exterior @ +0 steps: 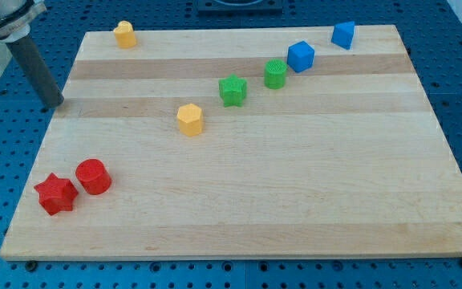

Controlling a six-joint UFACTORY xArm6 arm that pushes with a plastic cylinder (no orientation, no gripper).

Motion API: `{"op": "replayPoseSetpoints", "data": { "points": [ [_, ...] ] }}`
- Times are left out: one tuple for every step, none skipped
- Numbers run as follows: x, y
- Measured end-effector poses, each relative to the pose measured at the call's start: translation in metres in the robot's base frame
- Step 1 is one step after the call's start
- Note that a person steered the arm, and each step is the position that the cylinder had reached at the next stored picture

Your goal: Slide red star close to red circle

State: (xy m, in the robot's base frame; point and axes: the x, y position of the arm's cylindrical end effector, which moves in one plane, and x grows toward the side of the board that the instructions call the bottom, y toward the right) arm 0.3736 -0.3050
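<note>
The red star (55, 193) lies near the view's bottom left corner of the wooden board. The red circle (93, 177) stands just to its right and slightly above, almost touching it. My tip (56, 103) is at the board's left edge, well above both red blocks and apart from every block.
A yellow block (124, 34) sits at the top left. A yellow hexagon (190, 120) is near the middle. A green star (233, 90), a green cylinder (276, 74) and two blue blocks (301, 56) (343, 34) run in a diagonal toward the top right.
</note>
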Motion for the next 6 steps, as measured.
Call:
{"op": "replayPoseSetpoints", "data": {
  "points": [
    [0.0,0.0],
    [0.031,0.0],
    [0.091,0.0],
    [0.119,0.0],
    [0.134,0.001],
    [0.168,0.002]
  ]
}}
